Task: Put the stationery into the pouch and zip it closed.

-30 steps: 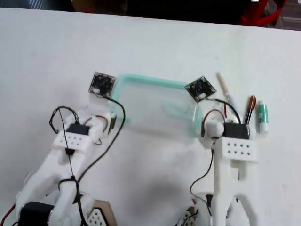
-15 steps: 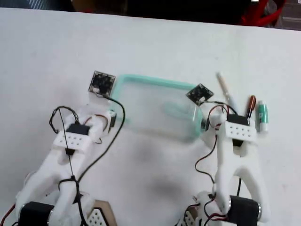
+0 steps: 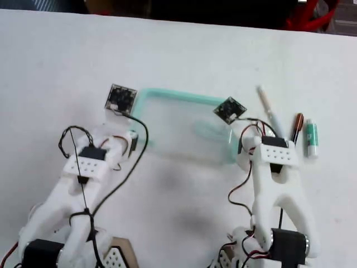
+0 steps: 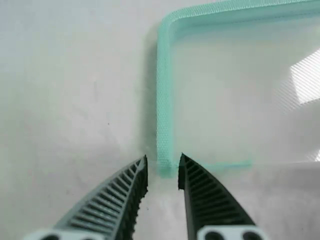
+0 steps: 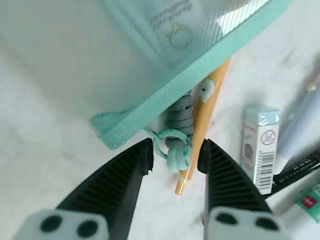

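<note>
The white table has a flat see-through pouch with a green edge lying on it, about in the middle. Just right of the pouch lie a pale pen, a brown marker and a green and white tube (all pointing near to far). An orange pencil goes under the pouch's near right corner. A small white box lies just beside the pencil.

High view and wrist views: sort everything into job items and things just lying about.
Job items:
pouch
zipper pull
orange pencil
small white box
brown pen
green-and-white stick

Lying about:
red object at the back
tan piece by an arm's base
</note>
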